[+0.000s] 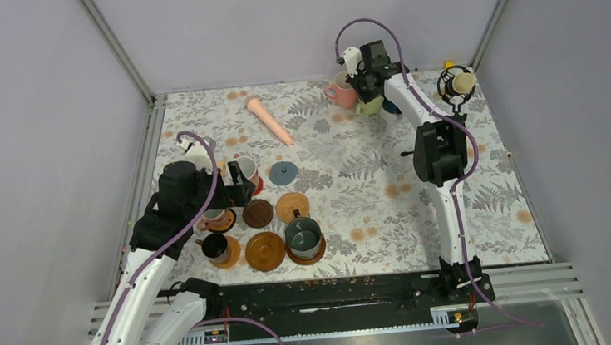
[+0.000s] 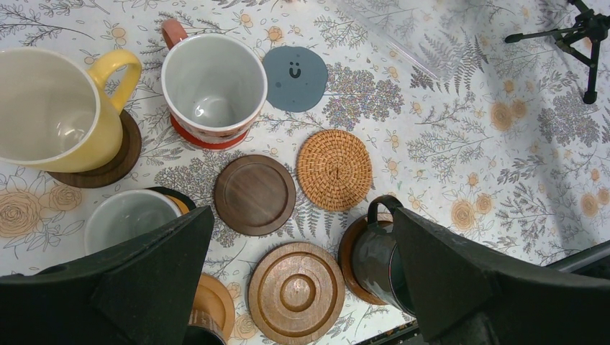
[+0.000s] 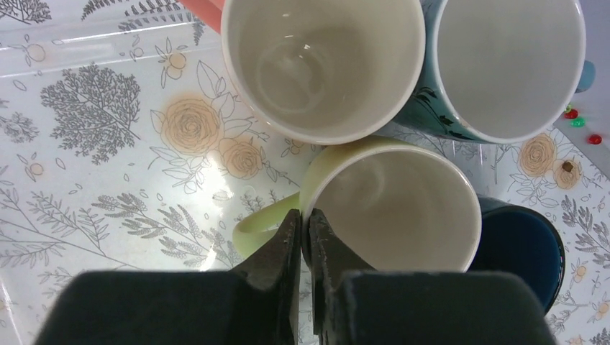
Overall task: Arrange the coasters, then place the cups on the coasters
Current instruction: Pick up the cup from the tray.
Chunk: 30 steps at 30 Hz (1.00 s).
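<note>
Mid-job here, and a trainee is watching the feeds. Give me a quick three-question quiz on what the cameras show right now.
1. True or false: the right gripper is shut on the rim of the light green ceramic mug.
2. The left gripper is: A) open, holding nothing; B) shut on a coaster; C) shut on a mug.
3. Fill in: the yellow ceramic mug stands on a ___ round wooden coaster.
Key: 1 true; 2 A; 3 dark brown.

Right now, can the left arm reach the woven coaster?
Probably yes. The left tool hangs open up and to the left of it, and the woven coaster lies bare, with nothing on it. The dark mug close beside it might crowd one finger.
</note>
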Each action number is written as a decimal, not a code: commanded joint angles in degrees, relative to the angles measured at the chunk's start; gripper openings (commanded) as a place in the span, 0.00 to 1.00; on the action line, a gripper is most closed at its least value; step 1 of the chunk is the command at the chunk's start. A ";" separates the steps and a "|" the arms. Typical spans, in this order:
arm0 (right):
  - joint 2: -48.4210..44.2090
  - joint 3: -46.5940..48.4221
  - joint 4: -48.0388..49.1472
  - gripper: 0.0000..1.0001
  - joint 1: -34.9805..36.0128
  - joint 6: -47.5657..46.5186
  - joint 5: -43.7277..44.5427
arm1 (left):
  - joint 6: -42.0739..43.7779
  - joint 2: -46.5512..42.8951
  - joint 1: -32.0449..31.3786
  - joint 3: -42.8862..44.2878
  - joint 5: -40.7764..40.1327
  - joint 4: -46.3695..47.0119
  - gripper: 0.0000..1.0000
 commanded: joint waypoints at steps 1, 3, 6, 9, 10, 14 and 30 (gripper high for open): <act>-2.56 2.97 -2.13 0.03 -0.15 -1.33 -0.44 | 0.31 -0.81 -0.17 1.24 -1.33 2.49 0.99; -4.76 2.85 -3.24 0.00 -0.13 -1.40 -0.85 | 0.25 -0.96 -0.13 1.24 -1.20 2.59 0.99; -8.86 0.91 -3.91 0.00 -0.02 -0.90 -1.86 | 0.25 -1.45 -0.14 1.24 -1.29 2.54 0.99; -13.80 -2.25 -3.88 0.00 0.39 -0.06 -2.46 | 0.17 -2.01 -0.13 1.15 -1.60 2.68 0.99; -15.62 -3.70 -3.90 0.00 0.62 0.52 -2.76 | 0.12 -2.16 -0.03 1.15 -1.99 2.69 0.99; -22.53 -9.66 -3.89 0.00 2.33 2.94 -4.80 | -0.29 -3.23 0.52 1.23 -4.81 2.24 0.99; -28.31 -18.95 2.00 0.00 20.17 38.09 11.05 | -1.66 -8.64 1.23 1.15 -10.83 1.44 0.99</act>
